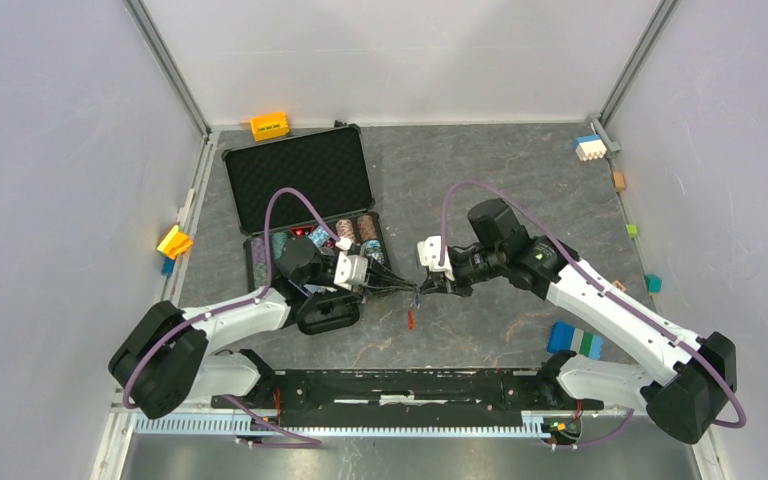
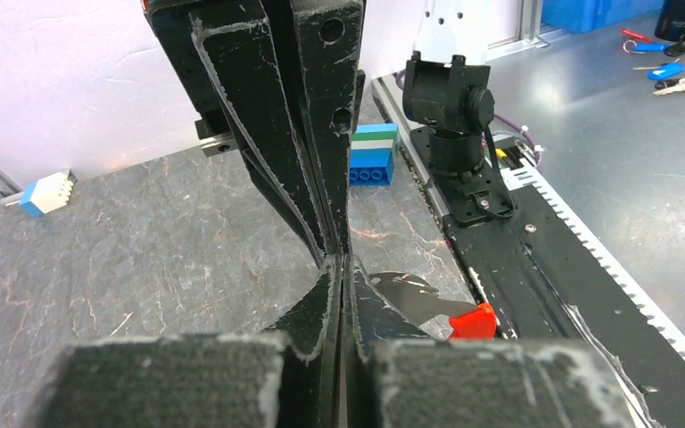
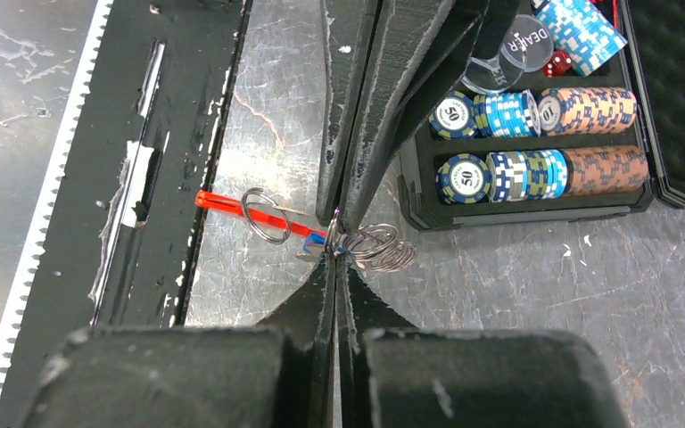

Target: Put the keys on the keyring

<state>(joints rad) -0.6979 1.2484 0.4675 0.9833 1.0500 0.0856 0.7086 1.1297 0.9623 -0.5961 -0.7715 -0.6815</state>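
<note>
1. The left claw [image 2: 340,267] and right claw [image 3: 335,263] meet tip to tip above the tabletop [image 1: 500,200], just beyond the black rail [image 1: 410,385] that carries the arms. Both are pressed together.
2. The keyring [image 3: 376,247] sits at that meeting point. Its coiled silvery rings bunch beside the tips, and its red strip [image 3: 232,203] trails away toward the rail. By the look of it, the left claw pinches the keyring. What the right claw pinches cannot be told.
3. A scrap of blue, probably the head of a key [image 3: 320,242], shows right at the tips, touching the rings.
4. The step in hand seems to be a handover: the left claw holds out the keyring while the right claw tries to grip it.
5. The next move likely calls for the right claw to open and close again for a new grip. The tips hide the joint, so alignment is hard to judge.
6. A blue and green block [image 1: 575,340] lies near the right arm, well apart from the work.
7. The open chip case [image 3: 517,214], with rows of chips [image 3: 508,174], stands just beyond the claws and crowds the left arm's side.
8. An orange block [image 1: 270,126] and a white and blue block [image 1: 589,148] lie at the far edge, out of the way.
</note>
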